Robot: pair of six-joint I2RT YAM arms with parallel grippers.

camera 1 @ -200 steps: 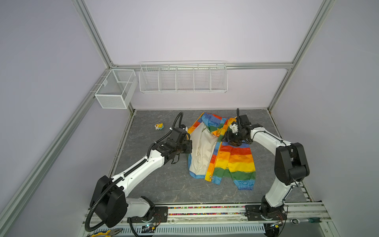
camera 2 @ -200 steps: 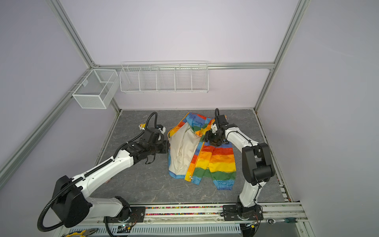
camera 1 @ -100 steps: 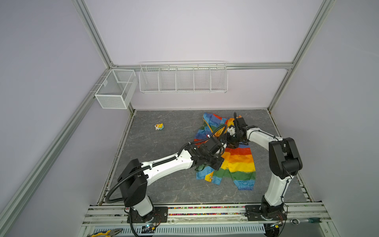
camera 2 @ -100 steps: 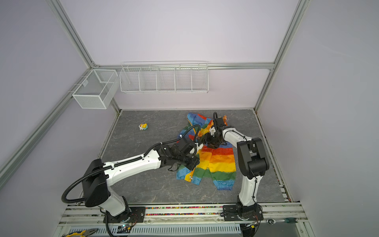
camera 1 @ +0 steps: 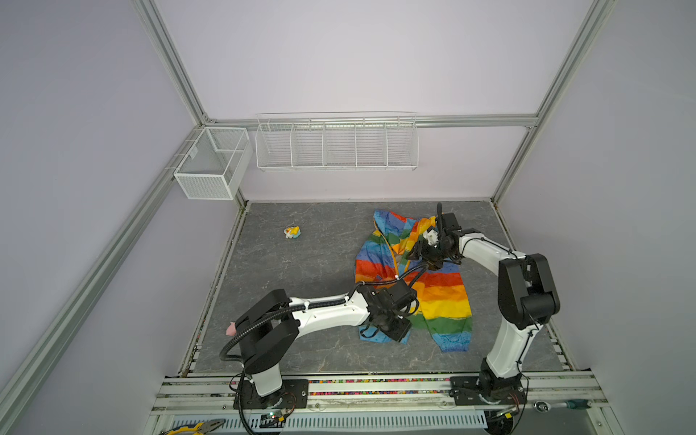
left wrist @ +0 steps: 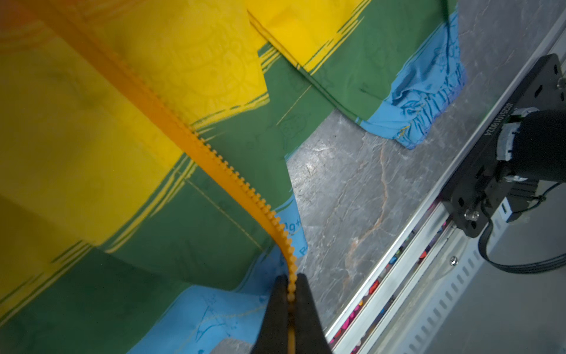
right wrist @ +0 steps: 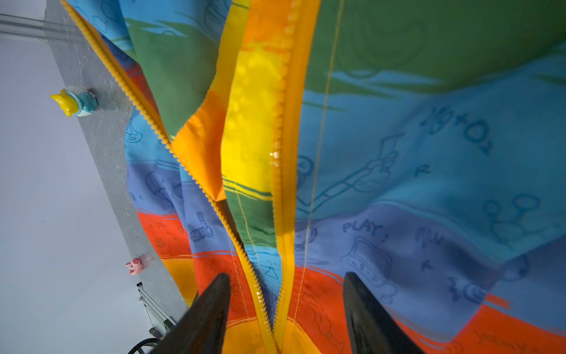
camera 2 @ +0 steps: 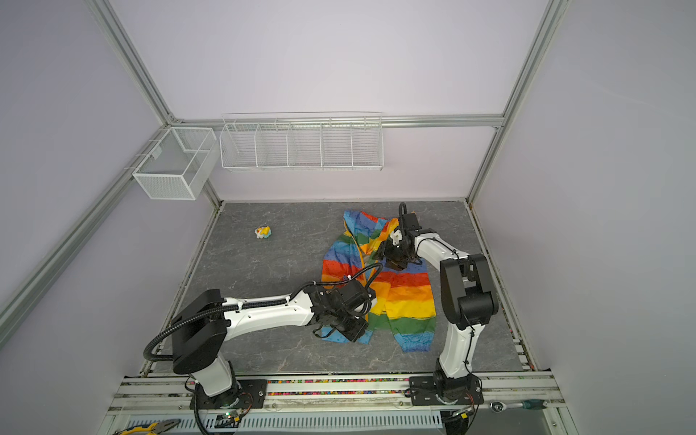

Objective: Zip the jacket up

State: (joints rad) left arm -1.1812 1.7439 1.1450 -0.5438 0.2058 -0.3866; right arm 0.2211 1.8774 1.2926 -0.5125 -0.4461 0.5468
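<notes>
The rainbow-striped jacket [camera 1: 442, 297] [camera 2: 408, 297] lies on the grey floor right of centre, its striped outside facing up. My left gripper [left wrist: 289, 291] is shut on the lower end of one orange zipper band [left wrist: 190, 135], at the blue hem. In both top views the left gripper [camera 1: 397, 331] [camera 2: 354, 331] sits over the middle of the hem. My right gripper [right wrist: 286, 285] is open over the upper chest. Its two dark fingers [right wrist: 214, 306] straddle both zipper bands [right wrist: 284, 153], which lie close together but unjoined. In a top view the right gripper [camera 1: 414, 254] is near the collar.
A small yellow toy figure [camera 1: 292, 231] [right wrist: 75, 102] stands on the floor at the back left. A pink one [camera 1: 230, 329] [right wrist: 134, 266] sits by the left wall. Wire baskets [camera 1: 337, 143] hang on the back wall. The metal rail [camera 1: 376, 384] runs along the front edge.
My left arm swept from the jacket's left side across to its lower hem, carrying the front panel over the pale lining, which no longer shows. The right gripper stayed near the collar.
</notes>
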